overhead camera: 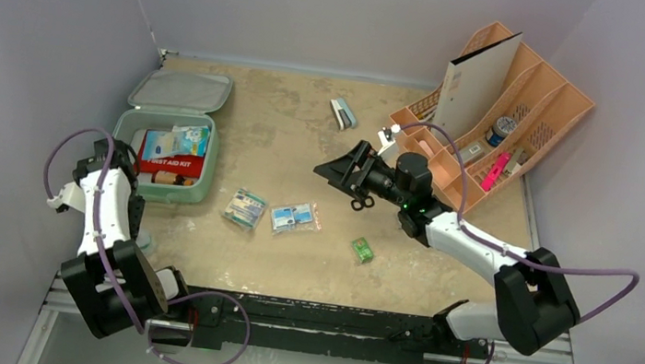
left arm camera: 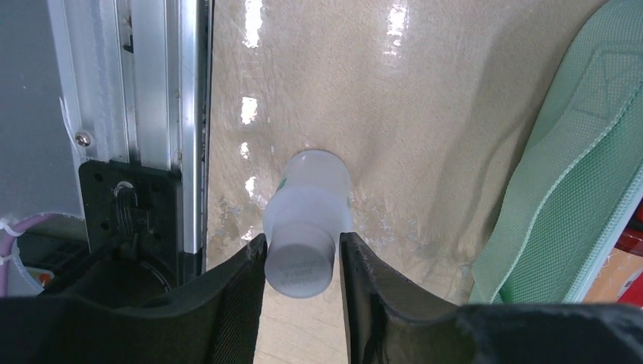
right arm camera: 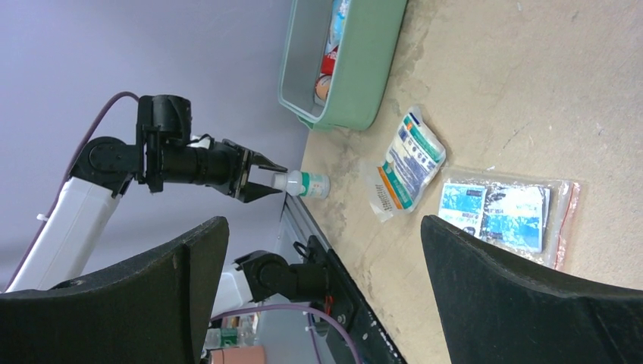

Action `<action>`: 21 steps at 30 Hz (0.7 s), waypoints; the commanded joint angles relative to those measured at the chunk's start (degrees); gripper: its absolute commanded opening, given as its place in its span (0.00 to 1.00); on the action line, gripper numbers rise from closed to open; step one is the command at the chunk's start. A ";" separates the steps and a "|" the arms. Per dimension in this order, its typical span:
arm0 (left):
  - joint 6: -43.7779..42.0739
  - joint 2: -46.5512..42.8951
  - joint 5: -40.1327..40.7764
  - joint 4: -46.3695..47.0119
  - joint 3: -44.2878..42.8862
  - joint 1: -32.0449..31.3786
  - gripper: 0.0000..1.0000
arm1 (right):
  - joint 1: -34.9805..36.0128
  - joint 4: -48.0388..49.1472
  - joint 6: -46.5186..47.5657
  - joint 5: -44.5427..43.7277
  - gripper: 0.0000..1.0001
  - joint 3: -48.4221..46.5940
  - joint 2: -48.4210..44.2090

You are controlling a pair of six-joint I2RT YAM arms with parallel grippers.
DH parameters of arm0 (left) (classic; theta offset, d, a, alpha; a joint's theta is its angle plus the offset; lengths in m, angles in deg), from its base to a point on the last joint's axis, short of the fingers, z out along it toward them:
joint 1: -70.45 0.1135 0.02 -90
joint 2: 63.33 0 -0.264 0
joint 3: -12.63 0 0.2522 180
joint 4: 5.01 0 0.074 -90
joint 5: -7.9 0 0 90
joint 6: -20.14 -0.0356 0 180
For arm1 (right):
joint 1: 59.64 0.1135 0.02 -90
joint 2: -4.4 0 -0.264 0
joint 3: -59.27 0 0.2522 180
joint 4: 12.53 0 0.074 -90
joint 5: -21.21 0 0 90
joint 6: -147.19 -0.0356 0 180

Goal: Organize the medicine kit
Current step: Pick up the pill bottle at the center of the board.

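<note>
The mint-green medicine kit lies open at the left, its lid folded back. A red first aid pouch and other packets lie inside. The kit also shows in the right wrist view. My left gripper points steeply down in front of the kit. It is closing on the cap of a small white bottle that stands on the table by the front rail. The bottle also shows in the right wrist view. My right gripper is wide open and empty, held above the table's middle.
Two clear packets, small scissors and a small green item lie on the table. A white and blue item lies further back. A peach slotted organizer stands at the back right. Walls close in on both sides.
</note>
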 commanded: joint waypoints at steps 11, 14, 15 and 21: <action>-1.42 -3.25 2.98 -2.54 -8.73 0.48 0.00 | 0.24 1.79 0.66 0.82 0.99 -2.23 -0.05; -3.83 -3.79 6.40 -2.46 -13.22 0.28 0.00 | 0.24 1.15 1.30 0.51 0.99 -2.78 -0.57; -4.03 -3.06 7.25 -3.02 -14.88 0.11 0.00 | 0.27 1.08 1.33 0.29 0.99 -2.93 -0.75; -8.14 2.72 11.27 -2.05 -23.49 -2.31 0.00 | 0.29 -0.64 2.45 0.48 0.99 -3.91 -0.65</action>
